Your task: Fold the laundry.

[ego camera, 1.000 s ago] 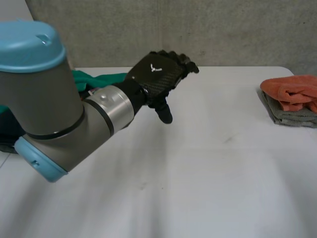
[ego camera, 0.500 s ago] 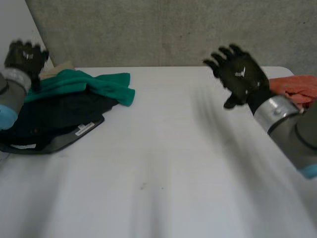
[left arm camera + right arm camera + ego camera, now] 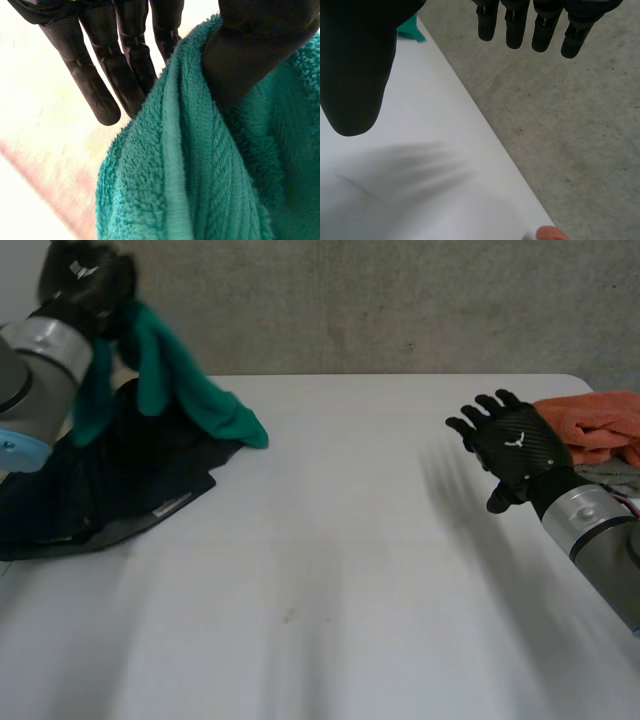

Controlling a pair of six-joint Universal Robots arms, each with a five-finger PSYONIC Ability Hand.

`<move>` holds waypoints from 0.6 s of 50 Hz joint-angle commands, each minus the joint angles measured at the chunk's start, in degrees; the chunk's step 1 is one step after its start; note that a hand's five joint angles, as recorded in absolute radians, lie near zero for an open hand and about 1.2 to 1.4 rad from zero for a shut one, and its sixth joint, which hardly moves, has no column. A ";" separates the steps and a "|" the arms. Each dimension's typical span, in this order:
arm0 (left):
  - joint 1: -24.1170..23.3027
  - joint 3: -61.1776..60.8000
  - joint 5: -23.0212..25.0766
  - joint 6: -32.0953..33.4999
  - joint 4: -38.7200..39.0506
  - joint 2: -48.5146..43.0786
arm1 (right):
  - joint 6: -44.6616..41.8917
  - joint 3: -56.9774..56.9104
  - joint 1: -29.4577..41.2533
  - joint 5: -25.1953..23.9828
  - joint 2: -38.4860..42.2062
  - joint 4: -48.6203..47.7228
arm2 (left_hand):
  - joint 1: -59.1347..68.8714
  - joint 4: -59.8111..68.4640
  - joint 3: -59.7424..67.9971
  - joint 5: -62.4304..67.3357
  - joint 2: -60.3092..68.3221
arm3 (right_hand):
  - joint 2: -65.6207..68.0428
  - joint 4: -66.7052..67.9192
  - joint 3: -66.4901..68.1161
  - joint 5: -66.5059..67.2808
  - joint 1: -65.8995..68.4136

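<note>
My left hand (image 3: 85, 275) is raised at the far left, shut on a green towel (image 3: 170, 380) that hangs from it down onto the pile. In the left wrist view the thumb (image 3: 260, 45) presses the green towel (image 3: 200, 165) against the fingers (image 3: 100, 90). Beneath it lies a black garment (image 3: 100, 480) with a white label, spread at the left of the white table (image 3: 330, 570). My right hand (image 3: 510, 445) hovers open over the table's right side, holding nothing; its fingers (image 3: 520, 25) and thumb (image 3: 355, 65) are spread.
A folded orange towel (image 3: 595, 425) rests on a folded grey one (image 3: 600, 475) at the table's right edge, just behind my right hand. A grey concrete wall runs behind the table's far edge.
My left hand has closed on the green towel and lifted it off the pile. My right hand has dropped lower and drawn nearer over the right side.
</note>
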 commanded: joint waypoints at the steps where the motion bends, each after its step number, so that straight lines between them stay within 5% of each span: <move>1: -16.43 -9.91 0.24 -7.46 0.62 7.37 | 0.65 0.22 -1.86 0.19 -3.15 0.85 | 18.51 11.55 11.86 14.11 12.21 | -1.98 -1.82 -1.75 -2.80 -3.33; 8: -26.75 -14.50 -0.11 -13.37 1.67 3.96 | 2.49 0.93 -3.62 0.90 -3.59 0.93 | 18.51 11.55 11.86 14.11 12.21 | -1.98 -1.82 -1.75 -2.80 -3.33; 16: -30.44 -11.60 -1.78 -6.44 -3.59 -9.14 | 5.65 0.84 -4.59 1.43 -3.33 3.48 | 18.51 11.55 11.86 14.11 12.21 | -1.98 -1.82 -1.75 -2.80 -3.33; 17: -30.44 -11.51 -2.22 -4.95 -4.82 -9.41 | 6.27 0.49 -5.03 1.34 -3.24 4.53 | 13.53 6.57 6.88 9.14 7.24 | -1.98 -1.82 -1.75 -2.80 -3.33; 18: -30.88 -11.68 -3.09 -1.63 -7.09 -9.67 | 6.53 0.23 -5.29 1.25 -2.98 5.15 | -13.99 -20.95 -20.65 -18.39 -20.29 | -1.98 -1.82 -1.75 -2.80 -3.33; 21: -31.23 -12.39 -3.28 2.60 -10.44 -8.98 | 7.59 -1.35 -5.91 1.07 -2.45 8.48 | -51.49 -58.45 -58.14 -55.89 -57.79 | -1.98 -1.82 -1.75 -2.80 -3.33; 30: -30.62 -17.04 -3.28 4.12 -13.27 1.12 | 7.94 -6.02 -5.38 1.25 -0.25 21.40 | -51.49 -58.45 -58.14 -55.89 -57.79 | -1.98 -1.82 -1.75 -2.80 -3.33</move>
